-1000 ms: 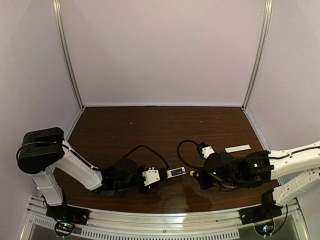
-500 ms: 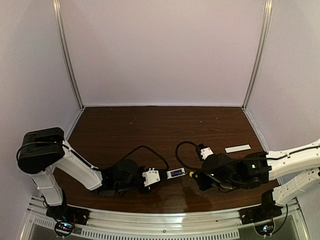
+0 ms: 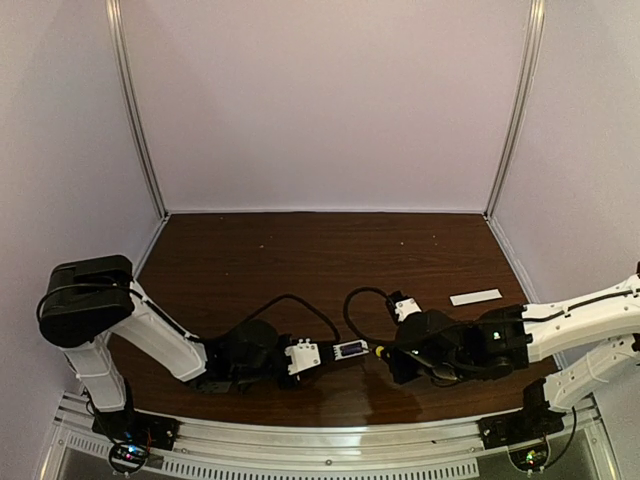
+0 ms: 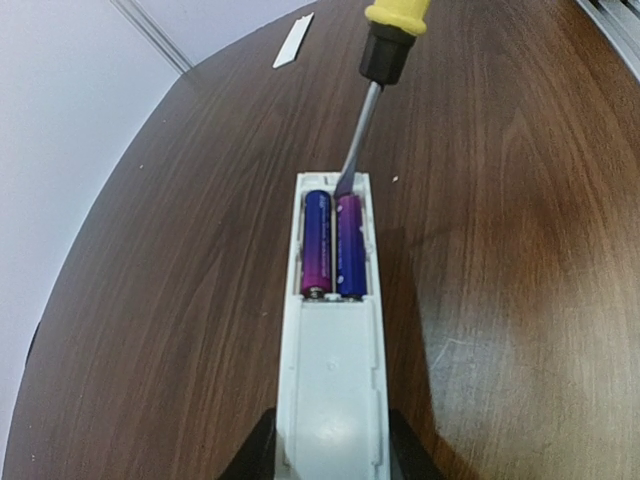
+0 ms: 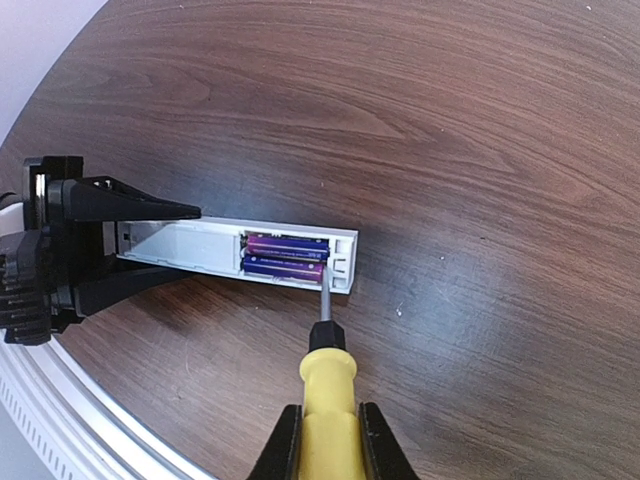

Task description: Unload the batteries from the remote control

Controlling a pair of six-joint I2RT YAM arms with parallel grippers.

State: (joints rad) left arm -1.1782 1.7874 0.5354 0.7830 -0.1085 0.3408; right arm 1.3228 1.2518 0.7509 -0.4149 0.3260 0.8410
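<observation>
there, both batteries (image 4: pixel 318 245) lie side by side in the open bay at the far end of the remote (image 4: pixel 330 385), which sits near the front middle of the desk (image 3: pixel 300 250). the left jaws are clamped on the remote's other end, pressing in from both long sides. the metal tip of the screwdriver (image 5: pixel 329 385) rests at the bay's end wall, against the end of one battery. the right jaws grip its yellow handle. whether the remote touches the desk i cannot tell. a thin white cover strip (image 3: pixel 475 297) lies flat, well apart, toward the desk's right side.
</observation>
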